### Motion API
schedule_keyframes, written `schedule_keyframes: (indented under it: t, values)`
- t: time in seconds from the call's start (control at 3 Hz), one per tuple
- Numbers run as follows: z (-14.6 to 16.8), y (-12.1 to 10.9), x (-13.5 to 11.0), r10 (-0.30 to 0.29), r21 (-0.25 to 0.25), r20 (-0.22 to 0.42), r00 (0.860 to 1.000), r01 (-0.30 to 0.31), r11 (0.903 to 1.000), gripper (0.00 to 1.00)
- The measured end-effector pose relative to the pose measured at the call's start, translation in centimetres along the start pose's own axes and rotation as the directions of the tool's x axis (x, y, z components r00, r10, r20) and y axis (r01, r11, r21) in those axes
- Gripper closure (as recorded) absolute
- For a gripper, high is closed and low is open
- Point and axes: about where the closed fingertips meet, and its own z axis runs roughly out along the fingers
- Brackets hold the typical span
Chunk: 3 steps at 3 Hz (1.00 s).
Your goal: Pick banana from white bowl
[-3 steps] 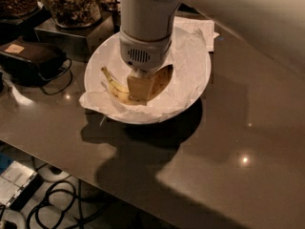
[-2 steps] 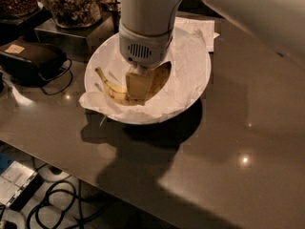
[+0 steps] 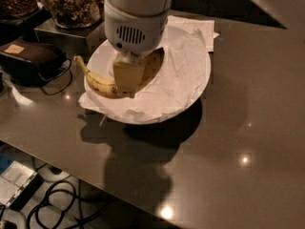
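Observation:
The yellow, brown-speckled banana (image 3: 100,84) hangs crosswise in my gripper (image 3: 127,78), its stem end sticking out past the left rim of the white bowl (image 3: 193,101). The gripper comes down from the white arm housing and is shut on the banana's middle; one tan finger (image 3: 126,75) covers it. The banana looks lifted off the crumpled white paper (image 3: 176,75) lining the bowl. The bowl sits on the dark table, back left of centre.
Two glass jars of food (image 3: 71,4) stand on a metal box behind the bowl. A black device (image 3: 28,56) with a cable lies at the left. A flat white paper sheet (image 3: 202,27) lies behind the bowl. Cables (image 3: 57,199) lie on the floor below the table's front edge.
The gripper has risen out of the bowl with the banana in it; the banana's stem end now sits higher and reaches over the bowl's left rim.

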Motion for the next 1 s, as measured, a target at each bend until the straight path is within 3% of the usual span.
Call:
schedule_keyframes:
  t: [0.67, 1.0]
  values:
    - [-4.3, 4.1, -5.1, -0.070, 0.088, 0.008, 0.998, 0.069, 0.9937, 1.00]
    - [-4.7, 4.4, -5.4, -0.075, 0.097, 0.011, 0.997, 0.073, 0.9926, 1.00]
